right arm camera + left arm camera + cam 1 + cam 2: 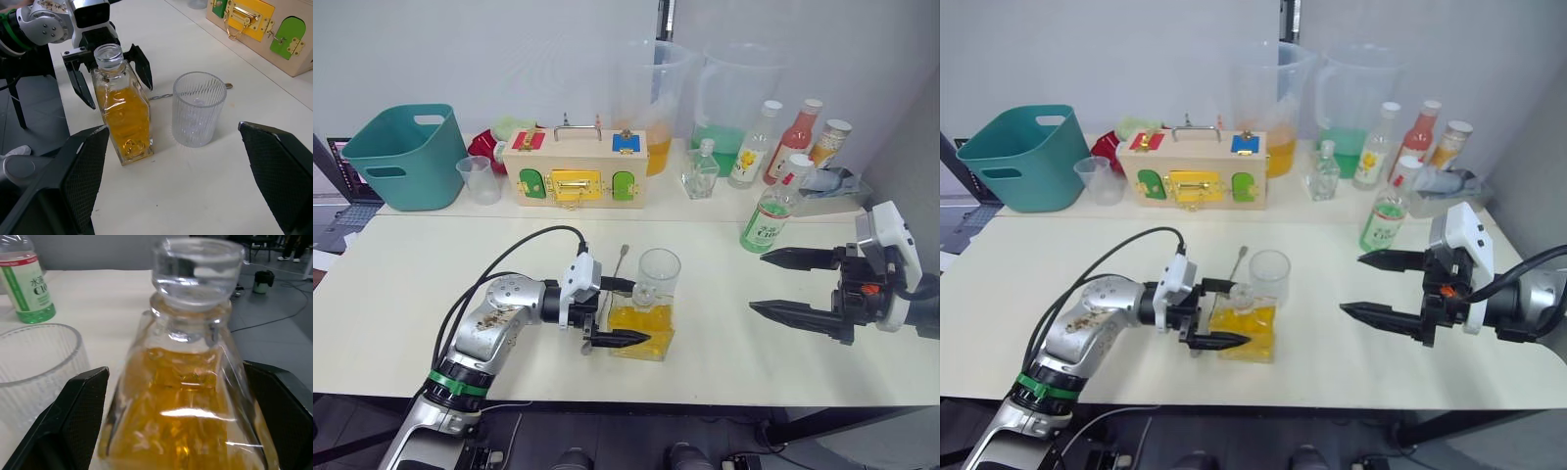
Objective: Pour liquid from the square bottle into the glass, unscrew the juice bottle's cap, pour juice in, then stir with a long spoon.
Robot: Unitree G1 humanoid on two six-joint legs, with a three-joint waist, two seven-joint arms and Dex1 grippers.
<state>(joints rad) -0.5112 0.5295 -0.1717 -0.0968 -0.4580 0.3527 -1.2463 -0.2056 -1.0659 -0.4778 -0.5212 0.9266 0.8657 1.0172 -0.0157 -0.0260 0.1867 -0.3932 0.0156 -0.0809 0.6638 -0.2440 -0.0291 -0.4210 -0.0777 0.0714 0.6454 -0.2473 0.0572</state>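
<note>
Near the front edge of the white table [431, 284], the left gripper [612, 313] has its two black fingers spread apart on either side of the square bottle [124, 122], a clear faceted glass decanter with a clear stopper, standing upright and holding yellow-orange liquid [181, 416]. From the wrist view a gap shows between each finger and the glass, so the fingers flank the bottle without clearly pressing it. Just behind and beside the bottle stands the glass [198, 110], a clear ribbed cylindrical tumbler, upright. The long spoon [620, 260], a thin silver metal bar spoon, lies flat on the table behind the bottle and beside the tumbler. To the robot's right, the right gripper [783, 284] is held above the table with its fingers wide apart, holding nothing. Farther back on that side stands the juice bottle [772, 214], clear with a green-and-white label, pale green juice [34, 313] and a white cap [797, 163] on it.
</note>
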